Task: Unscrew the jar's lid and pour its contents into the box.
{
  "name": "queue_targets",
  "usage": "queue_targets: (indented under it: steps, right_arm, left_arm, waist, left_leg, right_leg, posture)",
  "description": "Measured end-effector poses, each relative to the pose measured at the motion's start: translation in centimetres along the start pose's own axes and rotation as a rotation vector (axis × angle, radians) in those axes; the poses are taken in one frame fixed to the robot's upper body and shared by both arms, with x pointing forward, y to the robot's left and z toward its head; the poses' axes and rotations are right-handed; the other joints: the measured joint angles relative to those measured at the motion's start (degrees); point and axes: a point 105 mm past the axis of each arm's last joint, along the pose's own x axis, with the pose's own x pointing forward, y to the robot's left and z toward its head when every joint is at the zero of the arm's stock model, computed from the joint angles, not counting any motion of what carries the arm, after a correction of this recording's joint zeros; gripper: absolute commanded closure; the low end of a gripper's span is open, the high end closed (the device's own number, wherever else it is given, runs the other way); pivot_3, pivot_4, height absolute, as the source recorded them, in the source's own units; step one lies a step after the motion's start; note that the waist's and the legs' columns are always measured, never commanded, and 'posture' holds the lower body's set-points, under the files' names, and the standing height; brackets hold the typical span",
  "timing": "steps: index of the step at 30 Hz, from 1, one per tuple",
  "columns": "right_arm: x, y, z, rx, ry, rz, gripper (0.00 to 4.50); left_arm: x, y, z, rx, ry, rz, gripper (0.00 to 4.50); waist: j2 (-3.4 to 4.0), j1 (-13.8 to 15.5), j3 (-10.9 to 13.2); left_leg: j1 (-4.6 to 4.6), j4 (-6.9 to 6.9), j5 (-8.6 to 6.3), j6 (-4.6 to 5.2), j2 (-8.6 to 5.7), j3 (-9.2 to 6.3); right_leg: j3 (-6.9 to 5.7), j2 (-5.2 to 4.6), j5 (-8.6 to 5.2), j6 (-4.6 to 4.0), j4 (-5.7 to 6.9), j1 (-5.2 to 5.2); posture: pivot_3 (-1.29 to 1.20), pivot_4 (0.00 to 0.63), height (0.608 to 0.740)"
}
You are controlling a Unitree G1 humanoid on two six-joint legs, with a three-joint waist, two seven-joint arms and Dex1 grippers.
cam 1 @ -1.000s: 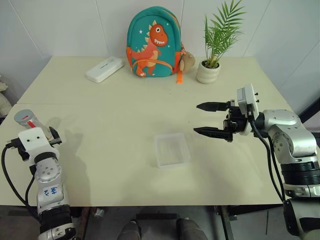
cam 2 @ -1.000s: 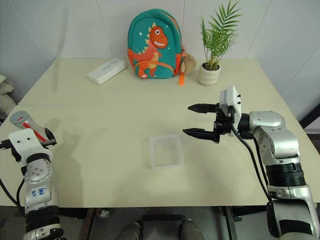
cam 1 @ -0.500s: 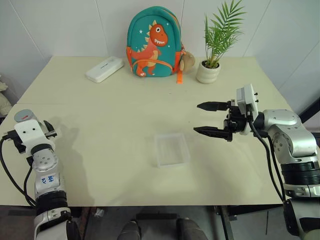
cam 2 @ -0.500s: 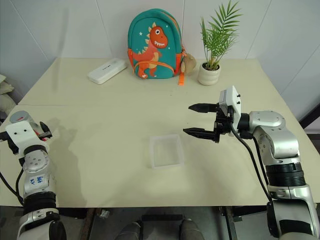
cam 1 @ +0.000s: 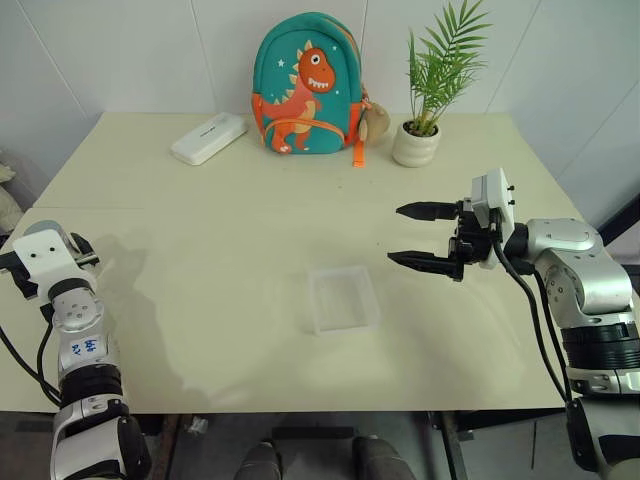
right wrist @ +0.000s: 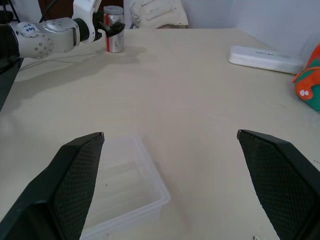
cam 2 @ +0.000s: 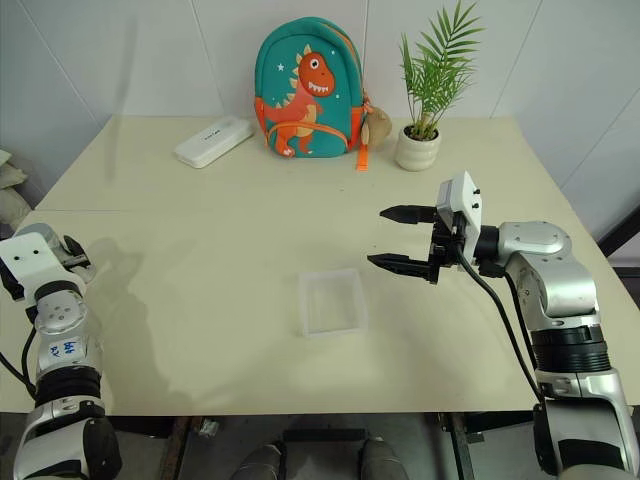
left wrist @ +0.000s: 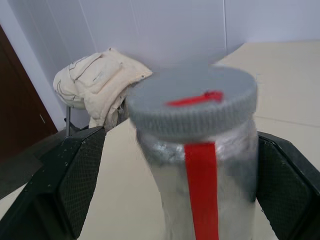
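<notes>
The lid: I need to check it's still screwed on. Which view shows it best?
The left wrist view: the grey lid sits on the jar, close up between the open left gripper's fingers. The right wrist view shows it small and far off; in the eye views the left gripper covers it.
</notes>
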Motion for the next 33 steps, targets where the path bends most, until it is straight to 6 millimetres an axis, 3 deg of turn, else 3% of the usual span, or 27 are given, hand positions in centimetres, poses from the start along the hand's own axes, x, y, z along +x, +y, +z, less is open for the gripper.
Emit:
queue_targets:
  steps: [6, 8, 10, 17, 27, 33]
  right_arm:
    - [0.0, -0.1, 0.0, 0.000, 0.001, -0.008, 0.00]
    - [0.0, -0.1, 0.0, 0.000, 0.001, -0.010, 0.00]
    - [0.0, -0.1, 0.0, 0.000, 0.001, -0.011, 0.00]
    - [0.0, -0.2, -0.1, -0.003, 0.007, -0.020, 0.00]
    - [0.1, -0.2, -0.1, 0.000, 0.005, -0.024, 0.00]
    - [0.6, -0.2, 0.8, -0.027, -0.005, -0.058, 0.00]
  left_arm:
    - [0.1, -0.3, -0.5, 0.001, 0.018, -0.008, 0.03]
    - [0.1, -0.3, -0.4, 0.001, 0.014, -0.010, 0.42]
    - [0.1, -0.3, -0.4, 0.000, 0.012, -0.010, 0.51]
    - [0.1, -0.2, -0.4, -0.011, 0.016, -0.003, 2.41]
    - [-0.1, -0.3, -0.5, 0.000, 0.007, -0.028, 2.41]
    - [-1.6, -4.7, 3.1, -0.034, -0.084, -0.360, 2.41]
  waist:
    - [0.00, 0.0, 0.0]
    - [0.00, 0.0, 0.0]
    - [0.00, 0.0, 0.0]
    - [0.00, 0.0, 0.0]
    - [0.00, 0.0, 0.0]
    - [0.00, 0.1, 0.0]
  left_leg:
    - [0.00, 0.00, 0.00, 0.00, 0.00, 0.00]
    - [0.00, 0.00, 0.00, 0.00, 0.00, 0.00]
    - [0.00, 0.00, 0.00, 0.00, 0.00, 0.00]
    - [0.00, 0.00, 0.00, 0.00, 0.00, 0.00]
    - [0.00, 0.00, 0.00, 0.00, 0.00, 0.00]
    - [-0.03, 0.00, 0.01, -0.01, 0.00, 0.00]
  right_leg:
    - [0.00, 0.00, 0.00, 0.00, 0.02, 0.00]
    - [0.00, 0.00, 0.00, 0.00, 0.02, -0.01]
    - [0.00, 0.00, 0.00, 0.00, 0.02, -0.01]
    - [0.00, 0.00, 0.00, 0.00, 0.03, -0.01]
    - [0.00, 0.00, 0.00, 0.00, 0.03, -0.01]
    - [0.00, -0.01, 0.00, 0.00, 0.03, -0.02]
  posture:
    - [0.00, 0.150, 0.740]
    - [0.00, 0.150, 0.740]
    - [0.00, 0.150, 0.740]
    - [0.00, 0.150, 0.740]
    - [0.00, 0.150, 0.740]
    - [0.00, 0.150, 0.740]
